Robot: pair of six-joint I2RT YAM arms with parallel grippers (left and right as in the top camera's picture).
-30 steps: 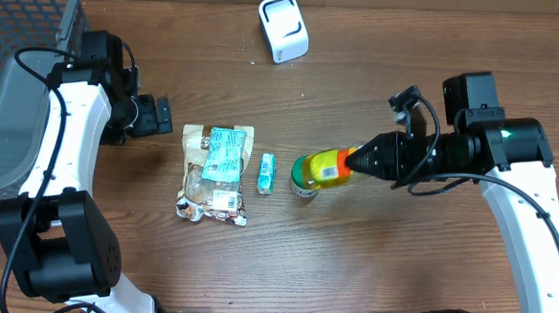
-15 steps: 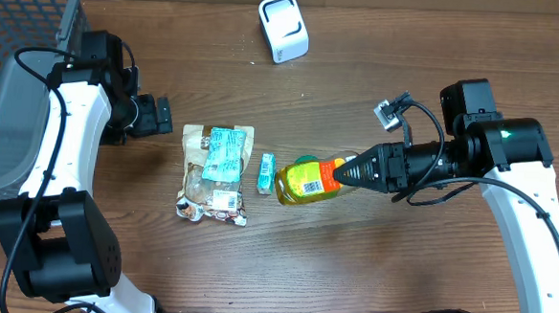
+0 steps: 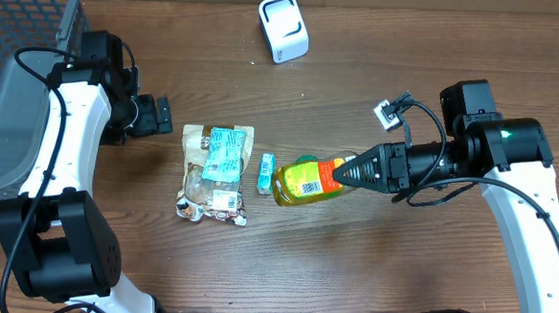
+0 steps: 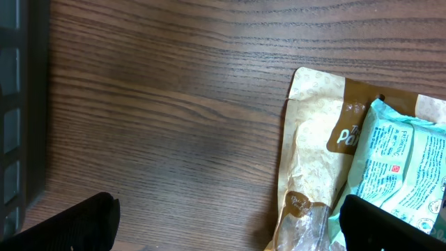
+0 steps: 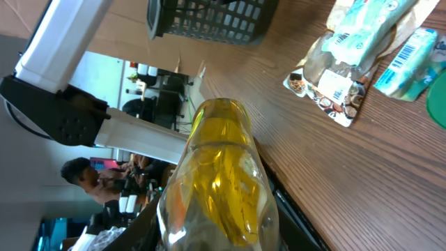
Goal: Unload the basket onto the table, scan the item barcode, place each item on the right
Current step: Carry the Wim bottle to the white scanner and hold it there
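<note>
Wood table (image 3: 350, 266); bottle's (image 3: 305, 180) gripped end hidden

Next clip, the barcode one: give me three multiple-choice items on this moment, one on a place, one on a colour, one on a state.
1. The white scanner is:
A. gripped by an arm
B. standing alone on the table
C. on the floor

2. The liquid in the bottle is:
A. yellow
B. blue
C. clear

3. The right hand is:
A. open and empty
B. out of sight
C. shut on the bottle

Key:
1 B: nothing touches it in the overhead view.
2 A: the right wrist view shows yellow through the bottle.
3 C: it grips the bottle's top end in the overhead view.
</note>
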